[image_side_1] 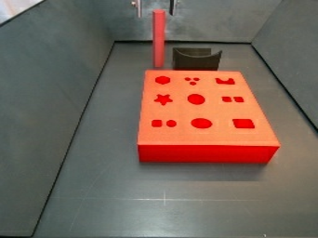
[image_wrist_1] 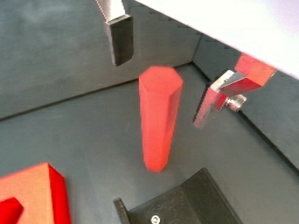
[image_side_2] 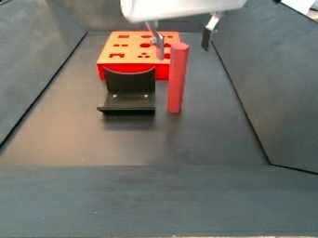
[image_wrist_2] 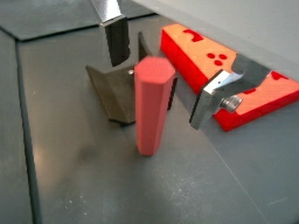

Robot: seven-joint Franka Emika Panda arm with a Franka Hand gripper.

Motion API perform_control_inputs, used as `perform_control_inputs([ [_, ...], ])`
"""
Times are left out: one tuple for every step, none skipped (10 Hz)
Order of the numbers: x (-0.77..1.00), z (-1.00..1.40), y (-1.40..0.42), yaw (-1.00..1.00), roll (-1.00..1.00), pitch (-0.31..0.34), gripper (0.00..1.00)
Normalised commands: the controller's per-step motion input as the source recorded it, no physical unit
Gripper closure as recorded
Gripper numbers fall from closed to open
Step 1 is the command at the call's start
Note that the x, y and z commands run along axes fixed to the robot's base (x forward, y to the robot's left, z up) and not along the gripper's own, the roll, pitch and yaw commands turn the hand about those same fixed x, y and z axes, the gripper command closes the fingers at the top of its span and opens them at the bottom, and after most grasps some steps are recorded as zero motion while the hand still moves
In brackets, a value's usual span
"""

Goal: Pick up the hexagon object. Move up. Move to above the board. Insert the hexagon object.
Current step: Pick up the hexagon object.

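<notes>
So we're basically at the very start here. The tall, slender red-pink rod with the hexagonal top, our hexagon object (image_wrist_2: 153, 105), stands upright on the dark grey floor, right next to the dark L-shaped fixture (image_side_2: 128, 96), and nothing has hold of it yet. In both wrist views the gripper (image_wrist_1: 166, 63) sits above the rod's top with its jaws spread wide. One flat silver finger (image_wrist_2: 114, 37) is on one side, the other finger (image_wrist_2: 214, 96) is on the opposite side, and both are clear of the rod. So it's open and empty, lined up around the top but not closed.

That means all four steps are left as far as we can judge: grab, lift, carry over, insert.

The big flat red-orange square board (image_side_1: 205, 138) with its rows of darker red shaped holes lies near the fixture and the rod. In a side view we can see every hole is empty: star, circles, rectangle, hexagon and the rest, nothing plugged into any of them. The fixture isn't holding anything either from what we can see; the rod stands beside it, though we can't tell if they touch.
</notes>
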Motion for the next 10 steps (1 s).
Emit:
perform_control_inputs([
  [0.0,-0.3,-0.02,0.18,0.0,0.0,0.0],
  [0.0,-0.29,-0.03,0.09,0.0,-0.001,0.0],
  [0.0,-0.27,0.0,0.07,0.0,0.0,0.0],
  [0.0,-0.26,0.0,0.07,0.06,0.0,0.0],
  [0.0,-0.17,0.0,0.01,0.0,0.0,0.0],
  [0.0,0.0,0.0,0.0,-0.02,-0.004,0.0],
  [0.0,0.0,0.0,0.0,0.0,0.0,0.0],
  [0.0,0.0,0.0,0.0,0.0,0.0,1.0],
  [0.0,0.0,0.0,0.0,0.0,0.0,1.0],
  [0.0,0.0,0.0,0.0,0.0,0.0,1.0],
])
